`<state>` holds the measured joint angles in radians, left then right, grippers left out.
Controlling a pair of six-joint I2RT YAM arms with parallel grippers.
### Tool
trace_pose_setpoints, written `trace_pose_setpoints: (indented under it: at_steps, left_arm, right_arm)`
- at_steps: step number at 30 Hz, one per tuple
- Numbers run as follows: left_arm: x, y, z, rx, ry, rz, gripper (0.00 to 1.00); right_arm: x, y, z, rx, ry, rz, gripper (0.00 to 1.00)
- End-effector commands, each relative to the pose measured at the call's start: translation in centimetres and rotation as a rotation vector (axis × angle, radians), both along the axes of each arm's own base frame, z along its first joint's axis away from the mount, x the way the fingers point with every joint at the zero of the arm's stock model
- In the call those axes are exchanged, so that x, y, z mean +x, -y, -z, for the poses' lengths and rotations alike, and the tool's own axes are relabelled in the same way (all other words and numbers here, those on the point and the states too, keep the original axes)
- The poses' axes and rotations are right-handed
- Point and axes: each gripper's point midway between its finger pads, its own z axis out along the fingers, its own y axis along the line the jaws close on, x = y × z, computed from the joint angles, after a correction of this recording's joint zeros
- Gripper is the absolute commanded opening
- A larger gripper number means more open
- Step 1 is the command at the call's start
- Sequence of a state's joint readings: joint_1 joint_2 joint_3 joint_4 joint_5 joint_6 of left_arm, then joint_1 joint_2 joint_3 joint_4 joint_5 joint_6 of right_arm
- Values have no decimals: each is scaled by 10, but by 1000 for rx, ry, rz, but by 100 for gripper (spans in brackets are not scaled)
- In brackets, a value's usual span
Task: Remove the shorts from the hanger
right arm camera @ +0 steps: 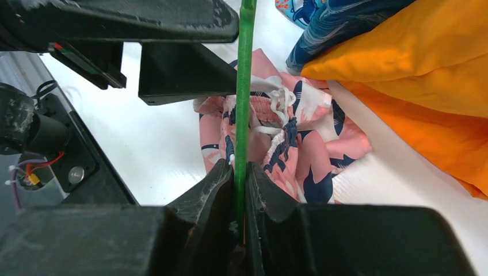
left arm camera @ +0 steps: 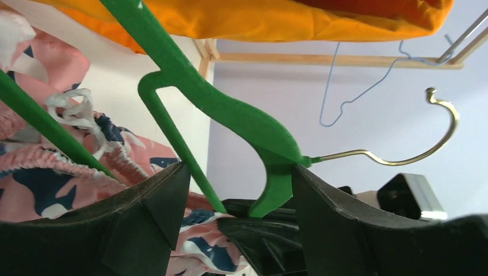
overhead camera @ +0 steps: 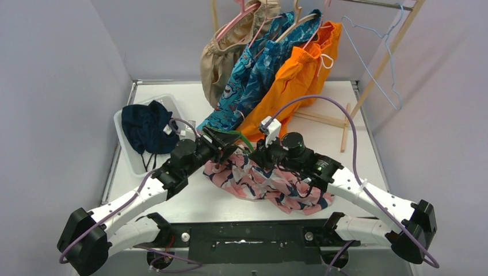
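Observation:
The pink shark-print shorts (overhead camera: 270, 184) lie crumpled on the table in front of both grippers, their drawstring waistband by the bar of the green hanger (overhead camera: 241, 141). My right gripper (right arm camera: 240, 167) is shut on that thin green bar (right arm camera: 246, 86), above the shorts (right arm camera: 299, 155). My left gripper (left arm camera: 240, 172) is open with the hanger's neck (left arm camera: 270, 144) between its jaws, against the right finger (left arm camera: 322, 207); its gold hook (left arm camera: 414, 155) points right. Orange shorts (overhead camera: 293, 75), teal-blue print shorts (overhead camera: 253, 75) and tan shorts (overhead camera: 221, 52) hang on the rack behind.
A white bin (overhead camera: 124, 123) at the left holds navy shorts (overhead camera: 147, 126). The wooden rack's leg (overhead camera: 345, 121) and base cross the back right. An empty blue wire hanger (overhead camera: 382, 57) hangs at the far right. Side walls close in the table.

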<state>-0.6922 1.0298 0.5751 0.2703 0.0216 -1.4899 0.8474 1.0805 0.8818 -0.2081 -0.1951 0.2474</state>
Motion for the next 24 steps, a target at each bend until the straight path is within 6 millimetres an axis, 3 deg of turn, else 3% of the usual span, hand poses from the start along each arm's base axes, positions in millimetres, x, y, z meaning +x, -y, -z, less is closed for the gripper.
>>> trace_pose_setpoints:
  at_steps: [1,6,17,21,24]
  left_arm:
    - [5,-6,-60,-222,88,-57,64]
    - [3,-15,-55,-211,63,-88,64]
    - [7,-27,-38,-70,72,-145,55]
    - [13,-31,-51,-122,103,-188,52]
    - [13,-24,-69,-163,144,-154,52]
  right_arm:
    - [11,-5,-30,91,127,41,0]
    - [8,-3,-28,104,136,34,0]
    - [5,2,-50,180,181,52,0]
    - [-1,-1,-44,175,175,12,0]
    - [-2,-5,-41,174,173,-9,0]
